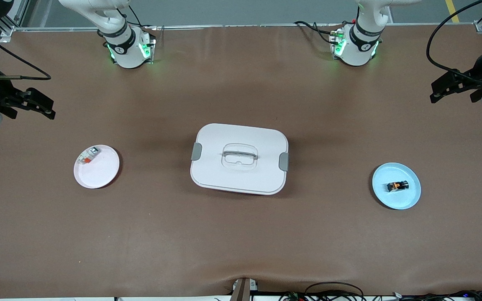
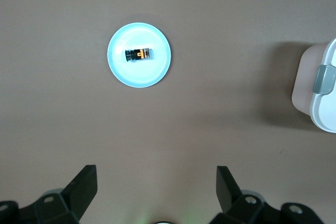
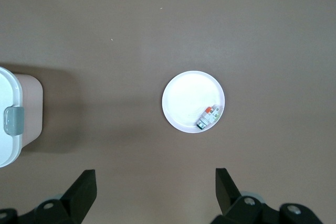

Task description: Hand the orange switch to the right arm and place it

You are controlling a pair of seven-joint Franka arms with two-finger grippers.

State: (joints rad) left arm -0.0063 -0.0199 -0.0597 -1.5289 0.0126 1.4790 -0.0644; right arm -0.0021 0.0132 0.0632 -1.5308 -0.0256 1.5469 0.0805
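While you look from the front, the orange switch (image 1: 397, 185) lies on its side on the pale blue plate (image 1: 408, 200) toward the left arm's end, long axis running along the table toward the closed white box (image 1: 239, 159); both grippers hang high at the table's ends. Your left wrist view shows the left gripper (image 2: 156, 188) spread wide above bare tabletop. Your right wrist view shows the right gripper (image 3: 155, 191) equally spread, and a white-grey part (image 3: 208, 116) on the white plate (image 3: 184, 98)
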